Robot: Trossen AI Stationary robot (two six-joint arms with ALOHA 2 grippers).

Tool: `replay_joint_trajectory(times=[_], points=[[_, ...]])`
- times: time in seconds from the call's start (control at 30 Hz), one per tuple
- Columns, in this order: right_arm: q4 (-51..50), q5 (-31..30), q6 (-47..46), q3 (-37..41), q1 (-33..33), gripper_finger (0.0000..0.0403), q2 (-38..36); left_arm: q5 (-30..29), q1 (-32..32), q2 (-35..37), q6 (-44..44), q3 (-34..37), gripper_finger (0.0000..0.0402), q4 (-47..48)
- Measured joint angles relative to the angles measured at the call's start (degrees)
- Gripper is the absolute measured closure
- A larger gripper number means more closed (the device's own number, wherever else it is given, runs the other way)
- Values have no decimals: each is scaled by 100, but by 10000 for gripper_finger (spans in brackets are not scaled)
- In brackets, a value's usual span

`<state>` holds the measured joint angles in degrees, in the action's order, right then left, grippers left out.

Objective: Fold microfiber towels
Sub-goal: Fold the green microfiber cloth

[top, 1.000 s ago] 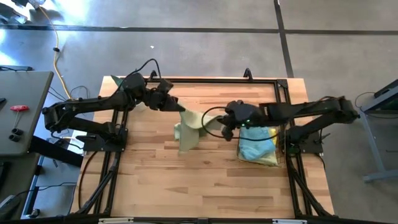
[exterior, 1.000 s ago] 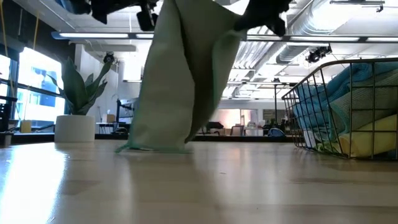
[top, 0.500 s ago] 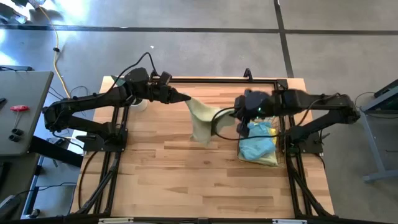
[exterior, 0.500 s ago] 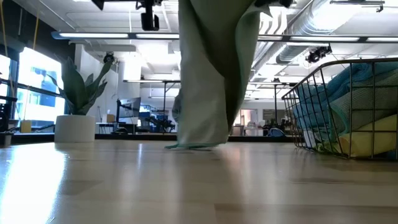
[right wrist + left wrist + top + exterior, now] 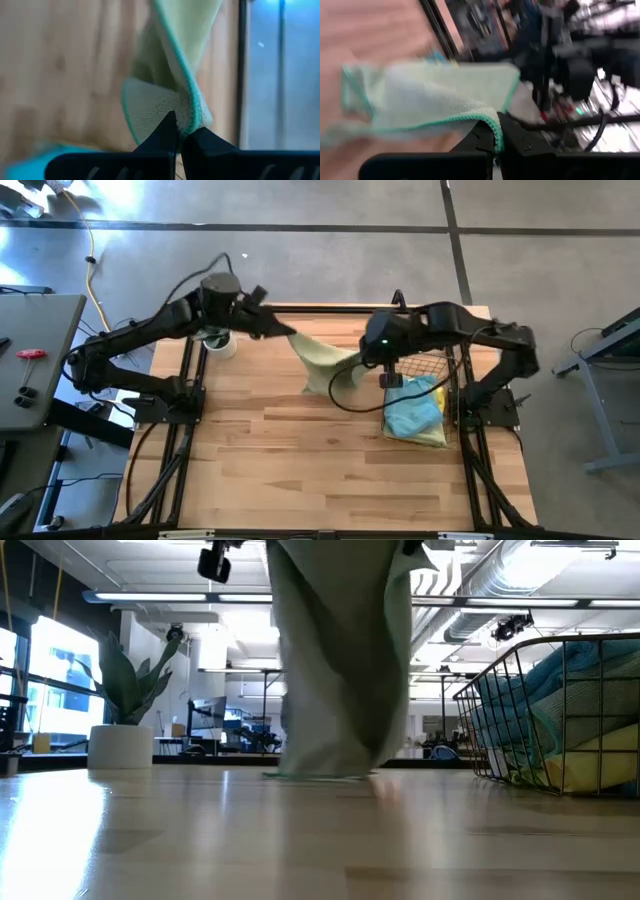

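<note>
A pale green towel, soft and limp, hangs above the table between the left claw and right claw, each clamped on a hemmed corner, probably the surest hold.

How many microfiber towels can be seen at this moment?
3: a pale green towel hanging between the left gripper and right gripper; a light blue towel and a yellow towel in the wire basket. More may be hidden underneath.
</note>
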<state>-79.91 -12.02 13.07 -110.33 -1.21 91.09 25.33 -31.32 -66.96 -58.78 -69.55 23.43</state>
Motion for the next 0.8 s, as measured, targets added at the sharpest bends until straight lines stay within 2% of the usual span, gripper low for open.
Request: replay_joint_trajectory(times=[0.13,0.2,0.3,0.33,0.43,0.47,0.5,0.57,0.67,0.73,0.8], points=[[-875,-535,281,-1002,-88,403,579,-538,-352,2,513,-481,401,590],[-1016,-685,374,-1409,-156,403,750,-801,-440,2,783,-703,401,864],[-1014,-1156,412,-1842,-218,403,844,-875,-381,7,948,-906,401,1099],[-1002,-1017,334,-1949,-228,403,860,-857,-310,7,950,-942,401,1220],[-1002,592,69,-2060,-207,403,903,-819,69,6,950,-969,401,1680],[-999,1019,89,-2040,-154,403,913,-825,196,2,952,-967,401,1842],[-1005,1159,192,-2011,-101,403,916,-879,309,-15,952,-967,401,1948],[-1015,800,569,-2006,-23,403,916,-1073,444,-78,1049,-967,401,1969],[-971,-404,1057,-2006,-105,403,918,-1669,319,-107,1359,-967,401,1873],[-1011,-547,1227,-2006,-208,403,950,-1956,196,-95,1474,-967,401,1824],[-1010,-217,1398,-2003,-300,403,976,-2002,98,-96,1493,-967,401,1704]])
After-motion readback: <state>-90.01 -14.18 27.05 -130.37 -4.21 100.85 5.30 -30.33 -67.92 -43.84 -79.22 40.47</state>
